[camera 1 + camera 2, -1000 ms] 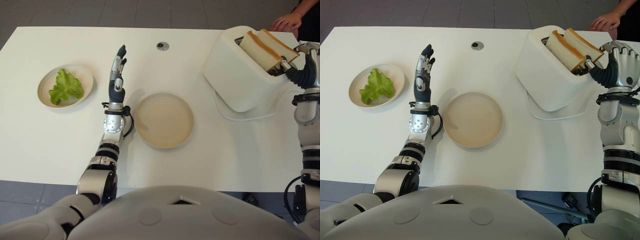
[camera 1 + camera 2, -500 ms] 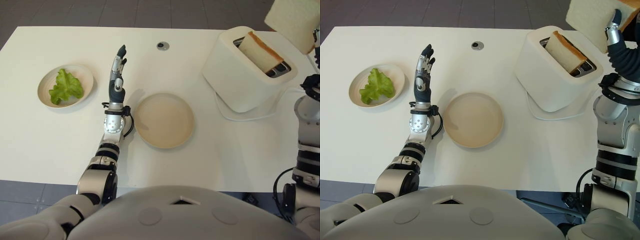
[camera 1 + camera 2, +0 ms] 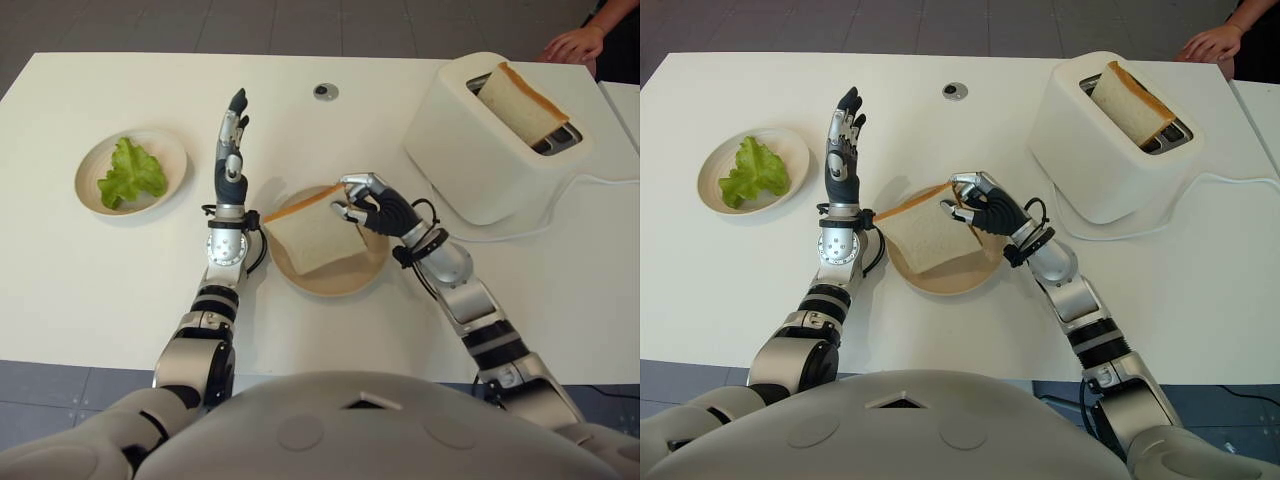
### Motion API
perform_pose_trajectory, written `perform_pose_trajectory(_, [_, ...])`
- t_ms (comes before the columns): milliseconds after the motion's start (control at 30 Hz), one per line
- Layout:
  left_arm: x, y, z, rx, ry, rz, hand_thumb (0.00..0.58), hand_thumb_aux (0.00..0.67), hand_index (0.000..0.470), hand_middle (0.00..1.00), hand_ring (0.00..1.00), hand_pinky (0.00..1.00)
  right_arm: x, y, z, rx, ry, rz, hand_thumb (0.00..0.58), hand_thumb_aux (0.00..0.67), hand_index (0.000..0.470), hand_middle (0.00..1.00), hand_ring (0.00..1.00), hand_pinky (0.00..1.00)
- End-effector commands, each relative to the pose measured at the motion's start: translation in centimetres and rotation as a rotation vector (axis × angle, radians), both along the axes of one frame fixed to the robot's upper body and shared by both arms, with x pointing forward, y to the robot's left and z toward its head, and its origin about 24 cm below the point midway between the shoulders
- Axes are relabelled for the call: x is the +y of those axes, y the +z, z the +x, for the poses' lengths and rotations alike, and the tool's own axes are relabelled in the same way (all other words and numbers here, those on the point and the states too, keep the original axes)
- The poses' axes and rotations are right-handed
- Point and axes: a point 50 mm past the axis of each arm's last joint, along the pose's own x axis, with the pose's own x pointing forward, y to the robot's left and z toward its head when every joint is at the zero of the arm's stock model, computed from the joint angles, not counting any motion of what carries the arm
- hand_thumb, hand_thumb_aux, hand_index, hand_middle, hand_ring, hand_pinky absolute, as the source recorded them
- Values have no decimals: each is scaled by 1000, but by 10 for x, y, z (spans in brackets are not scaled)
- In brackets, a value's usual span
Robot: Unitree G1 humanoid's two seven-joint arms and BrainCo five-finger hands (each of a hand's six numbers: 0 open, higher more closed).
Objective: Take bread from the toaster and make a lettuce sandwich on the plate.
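- Upper left of the frame: the lettuce [image 3: 130, 172] sat in its small dish [image 3: 172, 146], untouched and well apart from both hands.
- Left of centre: the left hand [image 3: 232, 150] stood upright just beside the plate's left edge, fingers straight, holding nothing.
- Centre: one bread slice [image 3: 312, 232] lay over the plate [image 3: 335, 284], its left corner poking past the rim. I couldn't tell if it was fully down or a bit tilted.
- Just right of that: the right hand [image 3: 383, 212] was pinching the slice's right edge, fingers curled onto it.
- Upper right: the toaster [image 3: 480, 165] had a second slice [image 3: 520, 100] sticking out of its slot.
- My read: this was the first-slice-onto-plate step. Next up would be letting go cleanly without dragging the bread off, then fetching the lettuce, then the other slice.
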Motion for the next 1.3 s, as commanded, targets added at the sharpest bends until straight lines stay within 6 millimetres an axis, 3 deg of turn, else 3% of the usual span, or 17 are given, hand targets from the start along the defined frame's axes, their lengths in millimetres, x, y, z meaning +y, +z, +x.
perform_pose_trajectory(33, [-1, -1, 2, 13, 1, 11, 0, 0, 0, 0, 0, 0, -18, -7, -1, 22, -55, -75, 580, 670, 470, 1000, 1000, 1000])
perform_pose_trajectory(133, [0, 0, 2, 3, -2, 17, 0, 0, 0, 0, 0, 0, -31, -6, 3, -28, -106, -170, 580, 670, 470, 984, 984, 984])
perform_pose_trajectory(167, [1, 1, 2, 0, -1, 18, 0, 0, 0, 0, 0, 0, -35, -2, 5, -57, -127, -201, 573, 599, 420, 910, 910, 910])
perform_pose_trajectory(200, [2, 2, 1, -3, 2, 21, 0, 0, 0, 0, 0, 0, -39, 1, 6, -84, -143, -223, 503, 426, 299, 816, 816, 816])
perform_pose_trajectory(233, [3, 2, 1, -7, 5, 22, 0, 0, 0, 0, 0, 0, -42, 5, 7, -113, -155, -242, 0, 0, 0, 282, 282, 282])
perform_pose_trajectory(300, [7, 5, 1, -20, 13, 32, 0, 0, 0, 0, 0, 0, -44, 12, 9, -163, -172, -285, 0, 0, 0, 0, 0, 0])
perform_pose_trajectory(433, [24, 22, -3, -104, 70, 145, 0, 0, 0, 0, 0, 0, -44, 13, 11, -231, -178, -386, 0, 0, 0, 0, 0, 0])
perform_pose_trajectory(567, [69, 51, -10, -177, 294, 491, 0, 0, 0, 0, 0, 0, -50, 13, 12, -262, -216, -436, 0, 0, 0, 0, 0, 0])
perform_pose_trajectory(667, [133, 49, -12, 31, 624, 868, 0, 0, 0, 0, 0, 0, -50, 21, 11, -301, -228, -396, 0, 0, 0, 0, 0, 0])
perform_pose_trajectory(733, [162, 39, -15, 199, 703, 1044, 0, 0, 0, 0, 0, 0, -47, 22, 11, -312, -215, -383, 0, 0, 0, 0, 0, 0])
perform_pose_trajectory(900, [203, 16, -14, 573, 659, 1286, 0, 0, 0, 0, 0, 0, -37, 24, 10, -333, -176, -359, 0, 0, 0, 0, 0, 0])
perform_pose_trajectory(1033, [216, 1, -19, 735, 556, 1394, 0, 0, 0, 0, 0, 0, -35, 24, 10, -334, -169, -346, 0, 0, 0, 0, 0, 0])
perform_pose_trajectory(1067, [217, -2, -20, 763, 536, 1416, 285, 192, 135, 0, 0, 0, -34, 24, 10, -334, -169, -343, 0, 0, 0, 0, 0, 0])
perform_pose_trajectory(1100, [219, -5, -20, 785, 525, 1435, 512, 441, 310, 0, 0, 0, -34, 25, 10, -337, -169, -340, 0, 0, 0, 0, 0, 0])
perform_pose_trajectory(1133, [220, -6, -20, 792, 525, 1446, 580, 670, 470, 0, 0, 0, -34, 25, 10, -339, -168, -333, 0, 0, 0, 0, 0, 0])
perform_pose_trajectory(1300, [216, 1, -12, 724, 544, 1455, 580, 670, 470, 0, 0, 0, -33, 25, 9, -336, -159, -316, 0, 0, 0, 0, 0, 0])
